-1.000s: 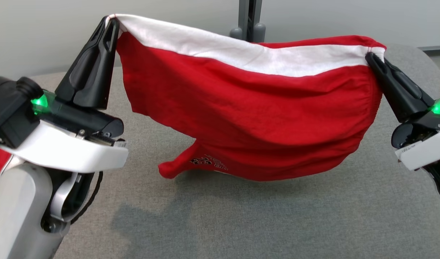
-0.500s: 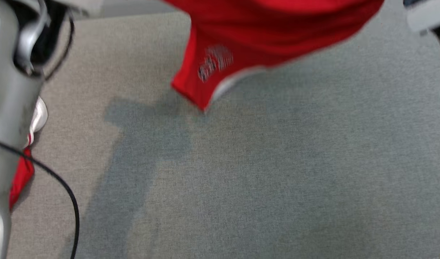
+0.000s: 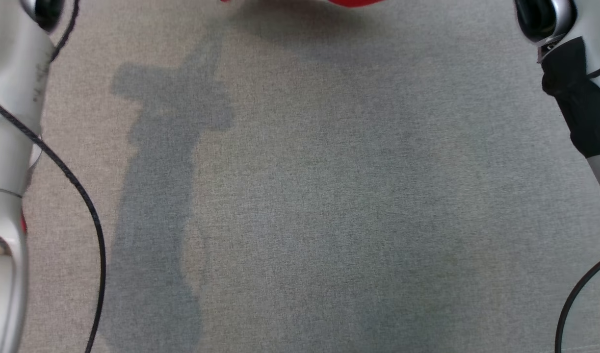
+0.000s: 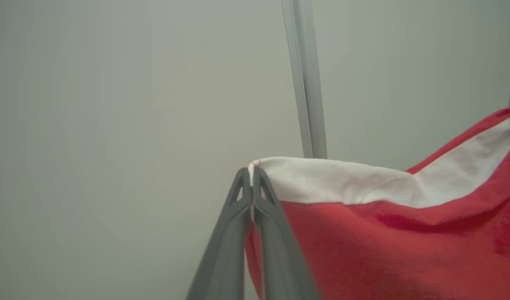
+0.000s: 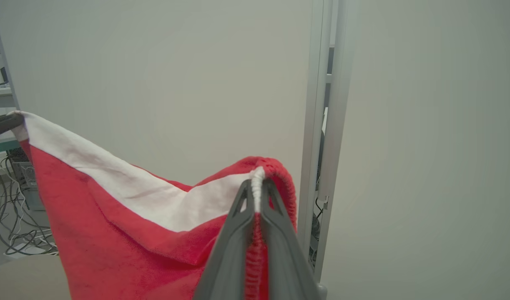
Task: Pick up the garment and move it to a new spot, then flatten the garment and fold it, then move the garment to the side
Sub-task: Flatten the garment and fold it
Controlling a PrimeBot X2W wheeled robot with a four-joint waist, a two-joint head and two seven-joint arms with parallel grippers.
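Red garment (image 4: 384,241) with white band hangs stretched in air between our two arms, lifted off grey bench (image 3: 329,196). Our left fingers (image 4: 229,250) pinched tight on one white corner. Our right fingers (image 5: 234,250) pinched tight on opposite corner, at gathered seam. Head view catches red sliver at top edge, our arm's shadow on bench.

Grey fabric surface (image 3: 329,196) below; pale wall (image 4: 113,104), perhaps a metal post (image 4: 309,83).

We look down on a grey fabric-covered surface (image 3: 339,211), with a soft dark shadow (image 3: 157,196) lying across its left part.
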